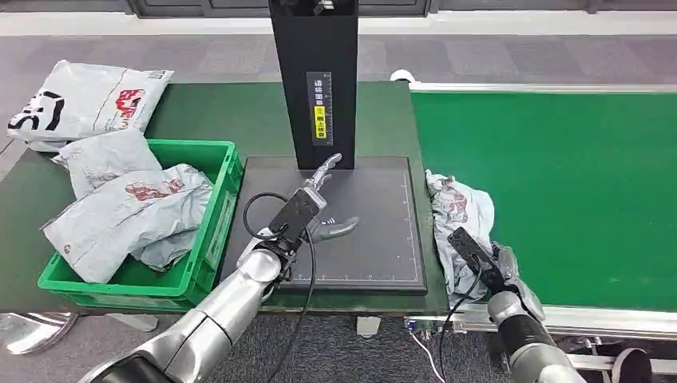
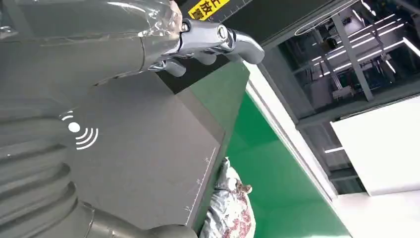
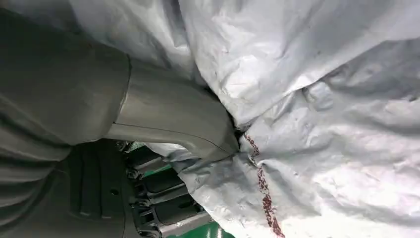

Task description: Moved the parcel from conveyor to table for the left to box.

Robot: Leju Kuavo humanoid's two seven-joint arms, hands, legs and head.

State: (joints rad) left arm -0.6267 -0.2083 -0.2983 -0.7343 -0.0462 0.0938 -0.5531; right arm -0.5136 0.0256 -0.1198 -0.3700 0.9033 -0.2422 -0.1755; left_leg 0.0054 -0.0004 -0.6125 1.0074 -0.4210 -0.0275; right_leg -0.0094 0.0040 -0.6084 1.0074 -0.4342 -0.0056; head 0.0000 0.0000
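A crumpled grey parcel (image 1: 457, 214) with red print lies at the left edge of the green conveyor (image 1: 559, 183), beside the dark weighing platform (image 1: 375, 247). My right hand (image 1: 501, 270) holds its near end. In the right wrist view the thumb (image 3: 173, 119) presses into the parcel (image 3: 322, 99), and the dark fingers (image 3: 158, 198) curl beneath its folds. My left hand (image 1: 323, 209) hovers over the platform with fingers spread and nothing in it. The left wrist view shows those fingers (image 2: 208, 42) above the platform (image 2: 148, 163), with the parcel (image 2: 230, 213) beyond its edge.
A tall black post (image 1: 315, 80) rises at the back of the platform. A green crate (image 1: 219, 231) on the left holds several grey parcels (image 1: 128, 211). Another parcel (image 1: 88, 100) lies on the table behind it.
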